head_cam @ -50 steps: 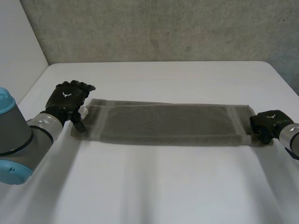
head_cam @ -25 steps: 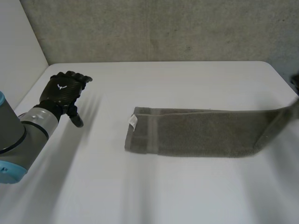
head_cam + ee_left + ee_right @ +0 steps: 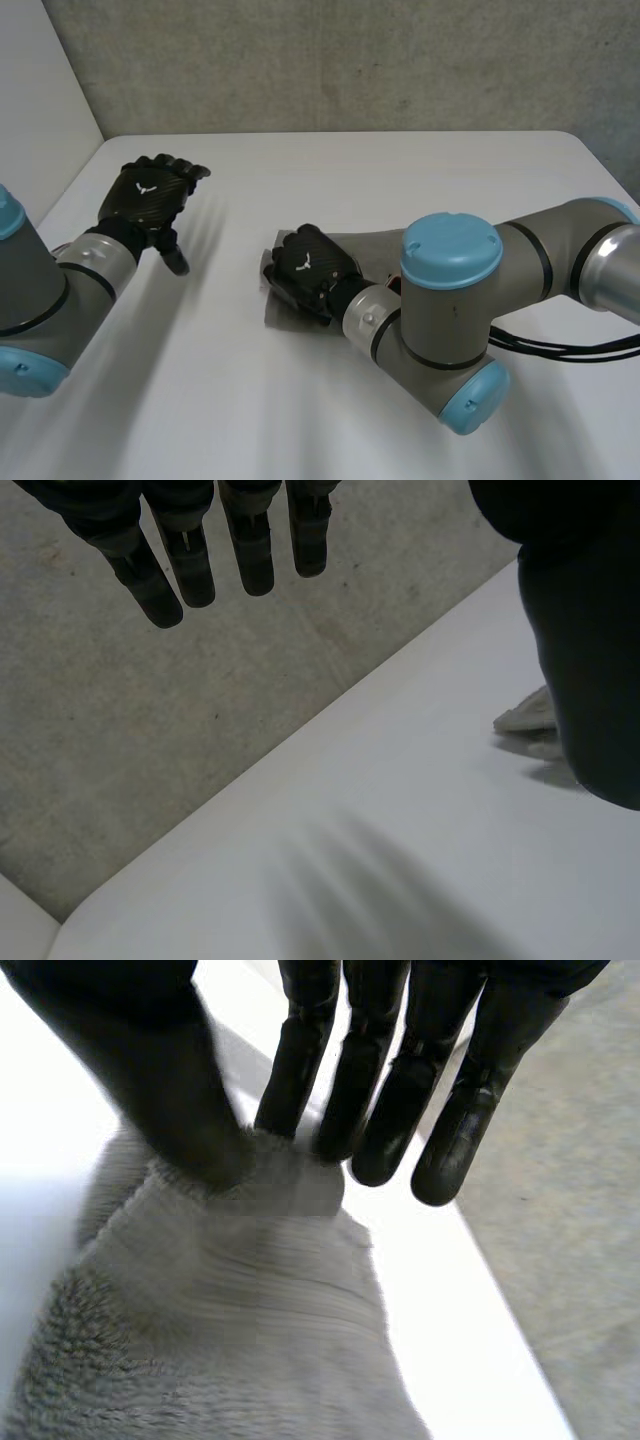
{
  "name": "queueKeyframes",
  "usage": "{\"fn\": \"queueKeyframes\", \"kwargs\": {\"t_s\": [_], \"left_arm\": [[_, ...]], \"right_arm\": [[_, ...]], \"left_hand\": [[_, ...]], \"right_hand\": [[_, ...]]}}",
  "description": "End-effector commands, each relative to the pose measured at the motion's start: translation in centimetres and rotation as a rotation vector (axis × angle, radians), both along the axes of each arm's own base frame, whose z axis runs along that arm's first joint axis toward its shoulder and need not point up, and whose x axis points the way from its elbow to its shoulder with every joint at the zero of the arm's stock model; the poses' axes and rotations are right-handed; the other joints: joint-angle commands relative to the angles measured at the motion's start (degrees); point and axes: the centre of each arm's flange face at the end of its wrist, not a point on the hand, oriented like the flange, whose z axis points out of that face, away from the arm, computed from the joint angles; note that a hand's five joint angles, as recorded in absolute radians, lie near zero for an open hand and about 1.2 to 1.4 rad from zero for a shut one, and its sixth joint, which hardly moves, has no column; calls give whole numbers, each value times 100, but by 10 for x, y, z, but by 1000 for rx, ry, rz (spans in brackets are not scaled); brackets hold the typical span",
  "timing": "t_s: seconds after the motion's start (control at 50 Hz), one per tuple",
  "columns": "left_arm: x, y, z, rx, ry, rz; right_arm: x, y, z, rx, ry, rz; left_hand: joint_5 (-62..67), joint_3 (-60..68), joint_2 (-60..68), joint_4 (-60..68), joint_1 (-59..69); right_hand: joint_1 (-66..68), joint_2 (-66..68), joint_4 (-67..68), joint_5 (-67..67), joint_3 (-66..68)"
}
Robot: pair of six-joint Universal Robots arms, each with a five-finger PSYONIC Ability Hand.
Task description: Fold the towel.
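The grey towel (image 3: 378,246) lies near the table's middle, doubled over on itself, mostly hidden under my right arm. My right hand (image 3: 308,270) moves just above the towel's left end. In the right wrist view an edge of the towel (image 3: 250,1300) stands up between the thumb (image 3: 185,1110) and the nearly straight fingers (image 3: 300,1080), touching both. My left hand (image 3: 150,195) hovers open over bare table to the left, apart from the towel. Its straight fingers (image 3: 190,565) hold nothing, and a pale towel corner (image 3: 528,716) peeks out beside its thumb.
The white table (image 3: 300,410) has free room in front and on the left. A grey concrete wall (image 3: 350,60) runs behind the far edge. My right arm's elbow (image 3: 450,300) lies across the table's middle.
The towel left my left hand and slid right. My right arm then swung left, carrying the towel's right end over onto its left end. My left hand rose a little.
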Motion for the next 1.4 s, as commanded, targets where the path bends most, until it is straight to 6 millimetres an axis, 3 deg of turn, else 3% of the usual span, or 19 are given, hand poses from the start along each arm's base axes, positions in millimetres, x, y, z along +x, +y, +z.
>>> {"fn": "queueKeyframes", "kwargs": {"t_s": [0.02, 0.06, 0.18, 0.42, 0.56, 0.62, 0.66, 0.72, 0.78, 0.82, 0.88, 0.92, 1.08, 1.2, 1.28, 1.32, 1.34, 1.36, 1.4], "left_arm": [[-17, 4, -1, -8, 0, -48], [-28, 10, -2, -10, -1, -80], [-41, 18, 1, -21, 1, -110], [-71, 44, -13, 4, -16, -190], [-75, 47, -18, 14, -23, -190], [-73, 47, -19, 16, -26, -177], [-72, 47, -19, 19, -28, -169], [-72, 47, -19, 19, -28, -169], [-71, 46, -16, 12, -25, -163], [-69, 45, -14, 8, -23, -154], [-68, 43, -12, 1, -20, -149], [-63, 40, -2, -21, -9, -133], [-39, 23, 25, -78, 31, -51], [-34, 20, 28, -61, 71, -33], [-33, 21, 26, -47, 81, -34], [-34, 21, 25, -45, 82, -35], [-35, 22, 25, -46, 83, -40], [-36, 23, 25, -47, 83, -45], [-38, 22, 25, -48, 84, -49]], "right_arm": [[-12, -8, 6, 20, -8, -40], [-28, -11, 33, 25, -67, -83], [-71, -34, 52, 110, -157, -236], [-161, -55, -1, 321, -93, -537], [-172, -61, -25, 331, -13, -574], [-175, -65, -32, 318, 25, -609], [-175, -72, -29, 258, 59, -652], [-176, -80, -23, 206, 65, -678], [-171, -89, -9, 84, 59, -685], [-133, -73, 11, -52, 57, -555], [-108, -60, 19, -125, 57, -471], [-64, -32, 29, -253, 65, -320], [12, 31, 1, -381, 84, 20], [17, 45, -38, -274, 156, 163], [14, 41, -35, -242, 157, 133], [11, 39, -29, -216, 132, 104], [7, 35, -14, -178, 82, 65], [-1, 27, 5, -133, 13, 12], [-11, 18, 20, -78, -53, -38]], "left_hand": [[-1136, -280, -328, -355, -397], [-1136, -280, -328, -355, -397], [-1119, -264, -312, -339, -380], [-1119, -264, -312, -339, -380], [-1119, -264, -312, -339, -380], [-1119, -264, -312, -339, -380], [-1119, -264, -312, -339, -380], [-1119, -264, -312, -339, -380], [-1136, -280, -328, -355, -397], [-1153, -297, -345, -372, -414], [-1153, -297, -345, -372, -414], [-1153, -297, -345, -372, -414], [-1153, -297, -345, -372, -414], [-1153, -297, -345, -372, -414], [-1153, -297, -345, -372, -414], [-1153, -297, -345, -372, -414], [-1153, -297, -345, -372, -414], [-1153, -297, -345, -372, -414], [-1153, -297, -345, -372, -414]], "right_hand": [[-3545, -3518, -3616, -3475, -3659], [-3545, -3518, -3616, -3475, -3659], [-3545, -3518, -3616, -3475, -3659], [-3457, -3430, -3528, -3387, -3571], [-1434, -1407, -1505, -1364, -1548], [652, 679, 581, 722, 538], [3440, 3467, 3369, 3510, 3326], [3455, 3482, 3384, 3525, 3341], [3455, 3482, 3384, 3525, 3341], [3455, 3482, 3384, 3525, 3341], [3455, 3482, 3384, 3525, 3341], [3455, 3482, 3384, 3525, 3341], [3455, 3482, 3384, 3525, 3341], [3455, 3482, 3384, 3525, 3341], [3455, 3482, 3384, 3525, 3341], [2435, 2462, 2364, 2505, 2321], [-1395, -1368, -1466, -1325, -1509], [-3545, -3518, -3616, -3475, -3659], [-3545, -3518, -3616, -3475, -3659]]}}
